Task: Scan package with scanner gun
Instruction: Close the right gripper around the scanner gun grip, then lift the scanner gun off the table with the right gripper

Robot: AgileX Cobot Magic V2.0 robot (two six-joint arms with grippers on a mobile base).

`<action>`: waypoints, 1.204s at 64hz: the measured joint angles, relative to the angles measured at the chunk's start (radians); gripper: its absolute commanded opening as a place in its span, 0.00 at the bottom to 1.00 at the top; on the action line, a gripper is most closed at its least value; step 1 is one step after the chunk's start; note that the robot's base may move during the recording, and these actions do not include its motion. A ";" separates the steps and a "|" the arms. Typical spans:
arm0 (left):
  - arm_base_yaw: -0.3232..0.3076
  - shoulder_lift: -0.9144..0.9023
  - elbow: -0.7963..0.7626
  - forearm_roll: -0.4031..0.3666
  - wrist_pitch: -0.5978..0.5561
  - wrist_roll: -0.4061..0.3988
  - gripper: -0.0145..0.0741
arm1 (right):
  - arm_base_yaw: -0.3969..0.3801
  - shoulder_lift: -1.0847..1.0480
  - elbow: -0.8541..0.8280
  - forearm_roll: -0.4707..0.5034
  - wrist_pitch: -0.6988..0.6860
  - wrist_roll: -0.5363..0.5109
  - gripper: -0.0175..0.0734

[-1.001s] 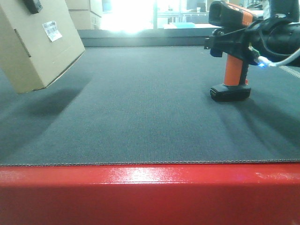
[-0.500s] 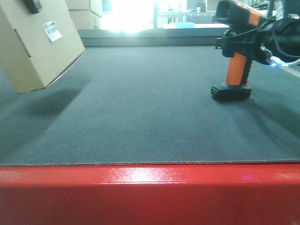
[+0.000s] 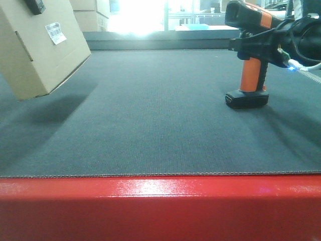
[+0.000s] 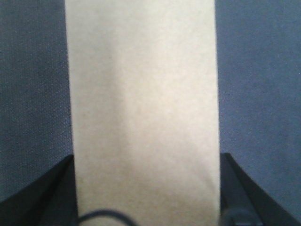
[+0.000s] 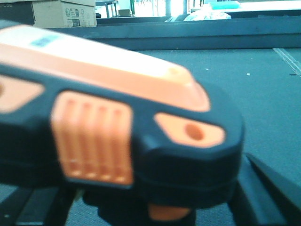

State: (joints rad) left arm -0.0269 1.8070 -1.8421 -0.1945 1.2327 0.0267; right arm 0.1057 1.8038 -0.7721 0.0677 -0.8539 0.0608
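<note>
The package (image 3: 37, 47), a tan cardboard box with a white barcode label (image 3: 55, 32), hangs tilted above the mat at the far left. My left gripper (image 3: 35, 6) is shut on it from above. In the left wrist view the package (image 4: 143, 94) fills the space between both black fingers (image 4: 59, 181) of the left gripper (image 4: 146, 165). The scanner gun (image 3: 249, 70), black and orange, stands on its flat base at the right. My right gripper (image 3: 258, 47) is open around it just below the head. Its head (image 5: 117, 117) fills the right wrist view over the right gripper (image 5: 141, 200).
A dark grey mat (image 3: 150, 110) covers the table, which has a red front edge (image 3: 160, 206). Stacked cardboard boxes (image 3: 93, 12) stand at the back left, also seen as boxes (image 5: 61, 14). A white cable with a blue light (image 3: 293, 65) runs off to the right.
The scanner gun's head swung right with my right gripper, then came back left and more upright. Its base stayed on the mat. The package has not moved.
</note>
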 measured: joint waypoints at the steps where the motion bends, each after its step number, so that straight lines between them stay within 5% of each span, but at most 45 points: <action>1: 0.000 0.000 0.000 0.000 0.000 0.000 0.34 | 0.000 0.000 0.000 0.000 0.000 0.000 0.63; 19: 0.000 0.000 0.000 0.000 0.000 0.000 0.34 | 0.000 0.000 0.000 -0.004 -0.003 0.004 0.40; 35: 0.000 0.000 0.000 0.000 0.000 0.000 0.34 | 0.000 0.000 0.000 -0.006 -0.003 0.004 0.39; 52: 0.000 0.000 0.000 -0.039 0.000 0.000 0.35 | 0.000 -0.067 0.006 -0.112 0.029 0.004 0.39; 77: 0.000 0.000 0.000 -0.041 0.000 -0.016 0.40 | 0.000 -0.137 -0.108 -0.115 0.190 -0.263 0.39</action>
State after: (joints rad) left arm -0.0269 1.8070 -1.8421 -0.2358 1.2327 0.0109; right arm 0.1057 1.6668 -0.8804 -0.0475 -0.6643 -0.2025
